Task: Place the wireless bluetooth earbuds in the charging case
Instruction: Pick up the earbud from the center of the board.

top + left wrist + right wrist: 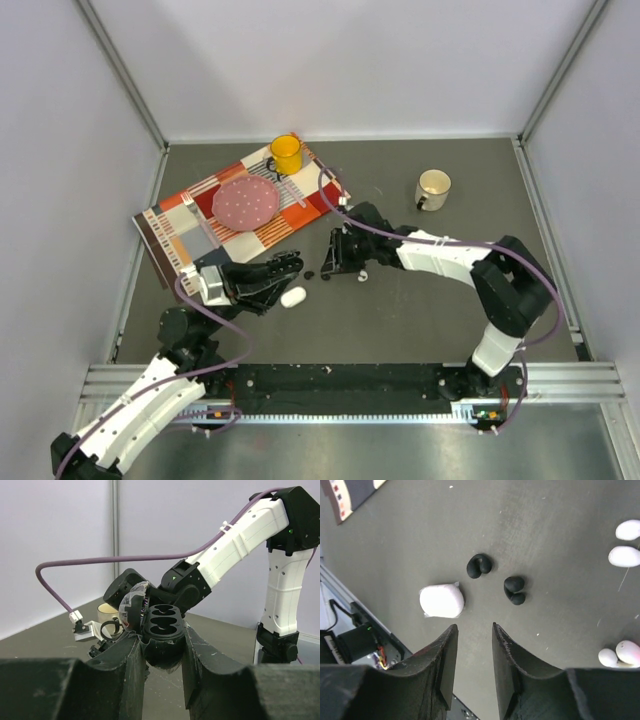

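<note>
From above, the table (450, 310) is dark grey and dull, with pale walls around it and a metal rail along the near edge. At the back left lies a striped cloth mat (170, 232) with a round pink plate (245, 202) and a yellow mug (286, 153) on it. A cream mug (432, 188) stands apart at the back right. The left gripper (278, 270) and right gripper (340, 262) come close near the middle. A smooth white oval case (293, 297) lies just beside the left one. The black buds are just small dark blobs from up here.

The left wrist view shows the left gripper squeezed tight on a shiny black charging case (162, 625). Its see-through lid is tipped back. Two round hollows show, too dark to tell what is inside. The fingers hide the bottom of the case.

In the right wrist view, the right gripper's scuffed black fingers (445, 655) stand a little way apart with nothing between them. Two bean-shaped black earbuds (479, 565) lie on the table just past the tips, not touching each other. The white case is to their left. Two glossy white earbuds (624, 556) lie at the right edge. Lower down are two more pale lumps, and I cannot tell what they are.
</note>
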{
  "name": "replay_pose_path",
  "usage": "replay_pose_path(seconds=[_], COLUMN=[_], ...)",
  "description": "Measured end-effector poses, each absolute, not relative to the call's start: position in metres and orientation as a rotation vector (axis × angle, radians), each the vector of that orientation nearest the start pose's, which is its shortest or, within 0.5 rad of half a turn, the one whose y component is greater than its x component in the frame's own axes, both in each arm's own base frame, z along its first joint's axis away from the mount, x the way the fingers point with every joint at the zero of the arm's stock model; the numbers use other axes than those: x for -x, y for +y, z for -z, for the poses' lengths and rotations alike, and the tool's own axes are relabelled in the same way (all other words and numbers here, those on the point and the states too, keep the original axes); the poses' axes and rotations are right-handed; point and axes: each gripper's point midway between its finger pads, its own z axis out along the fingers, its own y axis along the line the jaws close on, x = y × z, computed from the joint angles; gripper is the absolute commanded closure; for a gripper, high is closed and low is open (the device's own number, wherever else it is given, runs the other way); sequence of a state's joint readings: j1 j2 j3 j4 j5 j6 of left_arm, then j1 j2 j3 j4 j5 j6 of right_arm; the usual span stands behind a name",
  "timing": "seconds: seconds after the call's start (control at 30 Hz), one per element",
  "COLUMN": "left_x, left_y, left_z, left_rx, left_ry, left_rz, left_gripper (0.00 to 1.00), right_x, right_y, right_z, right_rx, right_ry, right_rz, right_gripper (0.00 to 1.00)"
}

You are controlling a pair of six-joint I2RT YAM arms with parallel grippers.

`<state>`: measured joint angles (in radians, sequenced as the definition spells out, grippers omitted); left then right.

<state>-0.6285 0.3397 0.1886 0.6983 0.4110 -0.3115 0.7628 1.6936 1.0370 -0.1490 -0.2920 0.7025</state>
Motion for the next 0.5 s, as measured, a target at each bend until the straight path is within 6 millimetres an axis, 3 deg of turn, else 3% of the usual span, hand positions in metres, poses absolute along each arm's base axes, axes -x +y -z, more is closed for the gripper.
replay_pose_path(seconds=[0.5], left_x=[-0.148], left_y=[-0.204], left_z=[-0.296], left_rx=[-0.557], left_ry=[1.052], left_rz=[1.022], left_gripper=[1.0], right_x=[-0.262], right_y=[0.365], right_z=[-0.057], right_rx=[0.323], right_ry=[2.596], right_rz=[-0.868], right_gripper=[0.68])
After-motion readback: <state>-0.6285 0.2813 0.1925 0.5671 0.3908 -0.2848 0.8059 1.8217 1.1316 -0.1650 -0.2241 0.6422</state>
